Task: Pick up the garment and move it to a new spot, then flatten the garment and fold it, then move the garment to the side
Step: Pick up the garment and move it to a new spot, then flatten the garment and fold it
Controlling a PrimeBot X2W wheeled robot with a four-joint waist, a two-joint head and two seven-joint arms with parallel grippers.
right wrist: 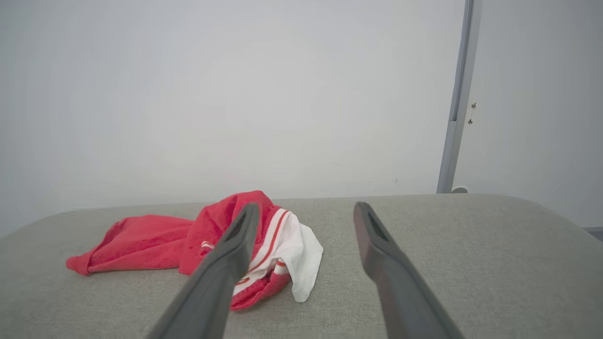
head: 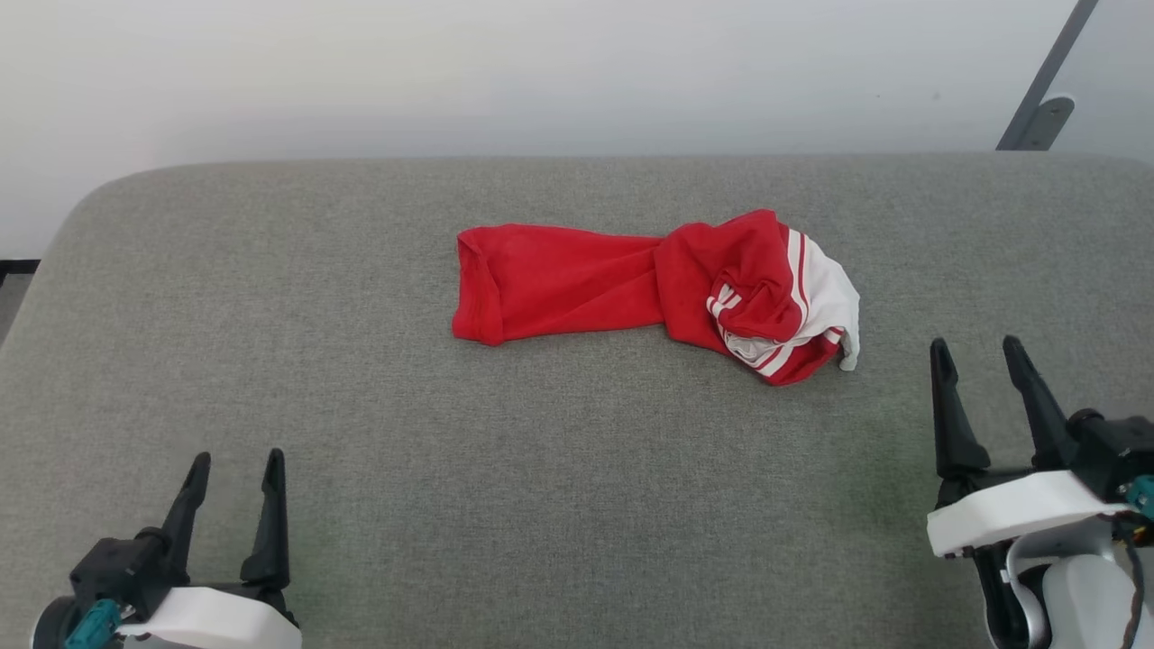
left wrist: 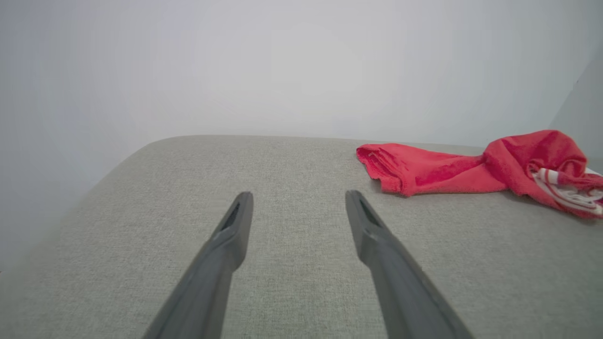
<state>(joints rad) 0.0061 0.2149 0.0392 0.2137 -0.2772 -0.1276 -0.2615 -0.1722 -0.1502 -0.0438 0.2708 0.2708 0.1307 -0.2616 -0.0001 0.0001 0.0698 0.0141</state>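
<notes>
Grey woven fabric covers the table (head: 577, 505), a pale wall (head: 541, 72) behind it. The garment (head: 631, 284) lies bunched near the middle — red body to the left, white striped cloth crumpled at its right end. Left pincer (head: 239, 455) and right pincer (head: 975, 342) sit at the near corners, fingers spread, empty, apart from the garment.
</notes>
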